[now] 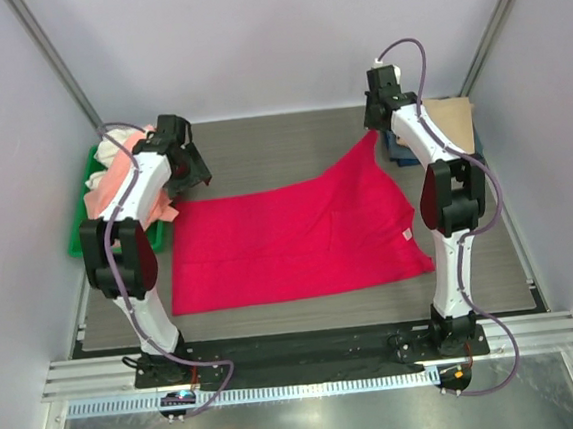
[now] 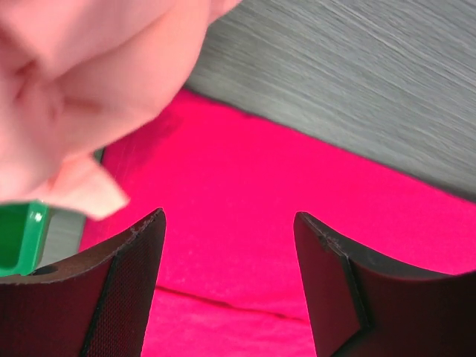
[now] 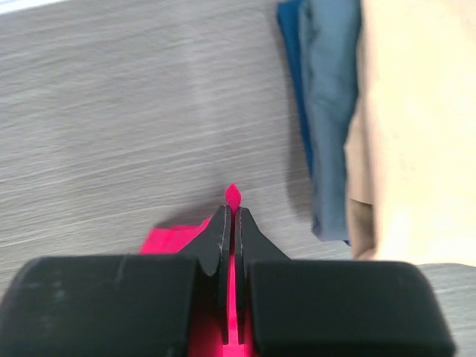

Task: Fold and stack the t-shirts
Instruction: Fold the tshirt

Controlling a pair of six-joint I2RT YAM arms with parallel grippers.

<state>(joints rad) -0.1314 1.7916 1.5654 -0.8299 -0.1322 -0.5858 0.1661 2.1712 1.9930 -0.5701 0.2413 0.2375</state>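
**Arm pose.** The right arm (image 1: 447,195) rises from its base at the near right edge, bends at the elbow and reaches to the far right of the grey wood-grain table (image 1: 260,141). The right gripper (image 3: 232,216) has its jaws pressed together on a pinch of the crimson-red cloth t-shirt (image 1: 289,244). A small tip of red cloth shows past the closed fingertips (image 3: 220,227).

The left arm (image 1: 131,213) stands at the near left and folds forward over the shirt's far left corner. The left gripper (image 2: 229,216) has its jaws set wide, with nothing between them. Red cloth lies below the gap; contact cannot be determined.

**Shirt orientation.** The red shirt lies spread at the table centre. Its long axis runs left to right, parallel to the near edge. Its far right corner is drawn up into a peak at the right gripper. Collar direction cannot be determined.

**Other shirts.** A loose heap of salmon-pink and white shirts (image 1: 112,174) sits in the green plastic tray (image 1: 76,238) at far left. A folded stack lies at far right, just beside the right gripper: a tan shirt (image 3: 416,126) on top, and a navy blue shirt (image 3: 290,74) beneath.
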